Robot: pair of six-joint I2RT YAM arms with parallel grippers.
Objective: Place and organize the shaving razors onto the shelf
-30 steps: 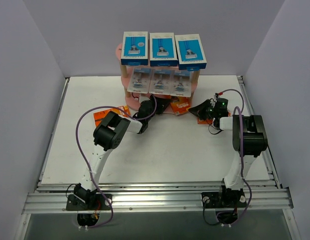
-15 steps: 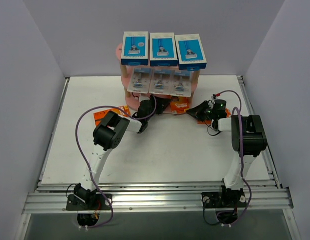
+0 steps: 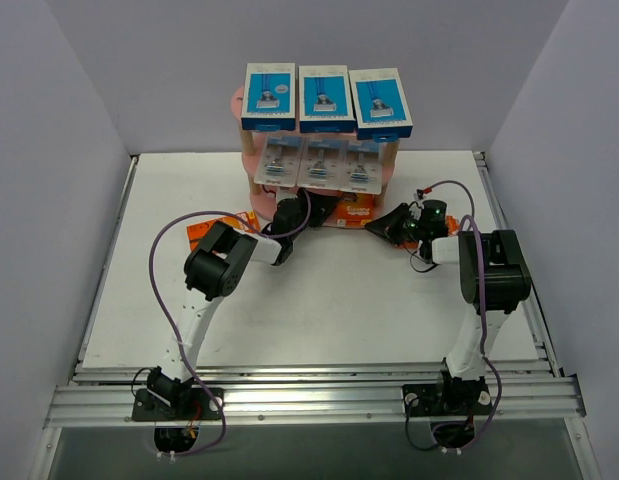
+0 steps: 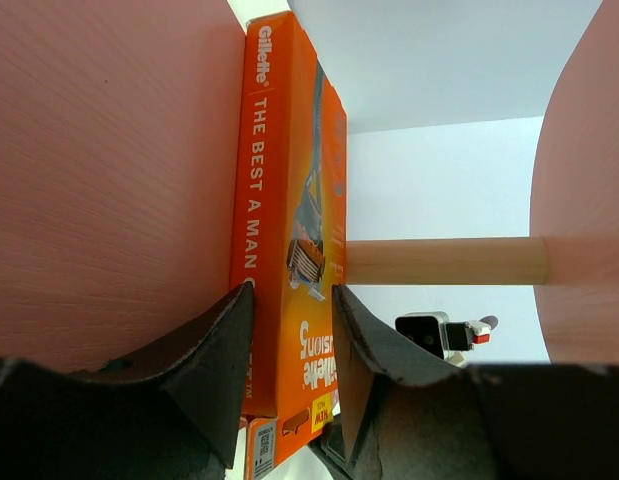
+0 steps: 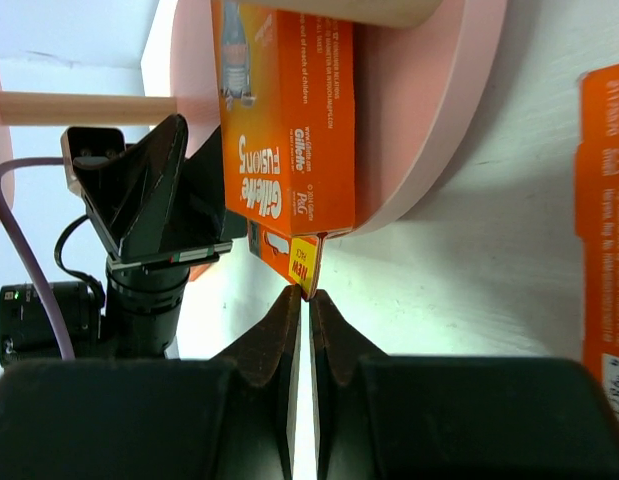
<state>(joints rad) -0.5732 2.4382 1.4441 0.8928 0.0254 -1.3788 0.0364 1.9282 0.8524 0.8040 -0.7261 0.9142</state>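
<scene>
The pink shelf carries three blue razor boxes on top and three grey blister packs on the middle board. My left gripper reaches under the middle board, part open around an orange razor pack that lies against the bottom board. This pack overhangs the board's rim. My right gripper is shut on the pack's yellow-labelled corner. From above, the left gripper and right gripper flank the pack.
Another orange pack lies on the table left of the shelf, behind the left arm. One more orange pack lies flat on the table beside the right gripper. A wooden post stands just beyond the held pack.
The right gripper has moved left to the shelf's bottom board and now touches the orange pack. The right gripper has pushed that pack a little further under the shelf.
</scene>
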